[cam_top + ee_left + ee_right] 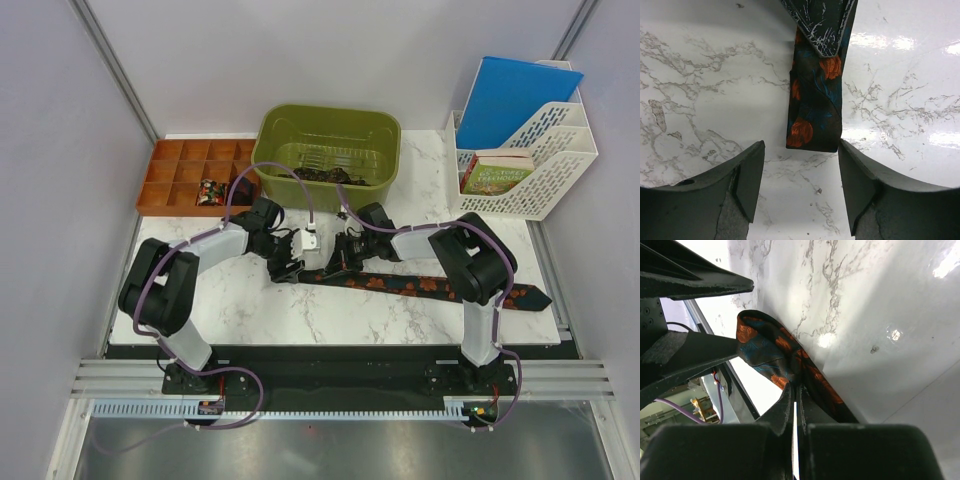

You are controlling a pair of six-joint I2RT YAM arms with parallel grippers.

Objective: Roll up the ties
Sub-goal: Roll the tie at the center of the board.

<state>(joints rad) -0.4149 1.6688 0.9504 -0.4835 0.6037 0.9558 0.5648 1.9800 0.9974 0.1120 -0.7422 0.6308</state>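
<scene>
A black tie [430, 285] with orange-red blotches lies across the marble table, from the middle out to the right edge. Its left end is folded over [813, 117] and shows as a small loop [765, 347] in the right wrist view. My right gripper [342, 256] [796, 390] is shut on the tie just behind that fold, and its fingers [823, 27] press from above. My left gripper [291, 264] [801, 146] is open, its fingertips on either side of the folded end without touching it. More ties lie as dark coils [318, 175] in the green bin.
A green bin [372, 130] stands at the back centre. An orange compartment tray [170, 170] at the back left holds small rolled ties [212, 191]. A white file rack [530, 165] with a blue folder and a book stands at the back right.
</scene>
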